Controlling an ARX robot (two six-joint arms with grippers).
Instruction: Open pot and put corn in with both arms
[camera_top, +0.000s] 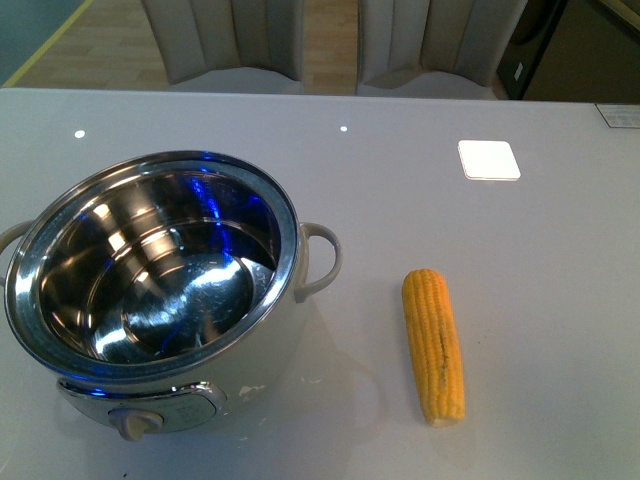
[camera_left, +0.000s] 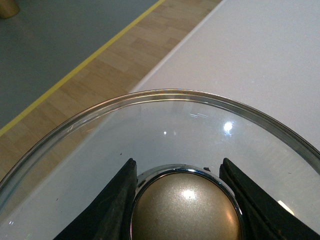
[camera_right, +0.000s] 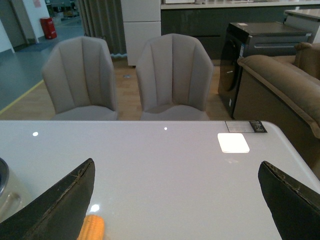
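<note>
Right at the lens: the gold knob (camera_left: 184, 212) of a glass lid (camera_left: 165, 120), pinched on both sides by the black fingers (camera_left: 115, 205) of the left gripper (camera_left: 178, 165). Held clear of the pot, with a table edge and wooden floor showing through the glass. Opening done, then, by the look of it. In the front view, the pot (camera_top: 292, 235) stands uncovered at the left of the table (camera_top: 540, 300), shiny steel inside and empty. Corn (camera_top: 433, 345) not yet in. Lies flat on the table to the right of the pot, apart from its side handle, with nothing touching it. Right gripper (camera_right: 176, 165) spread wide and holding nothing, above the table, one end of the cob showing beside one finger. Left to do: reach down, take the corn, carry it over the rim, let go inside.
</note>
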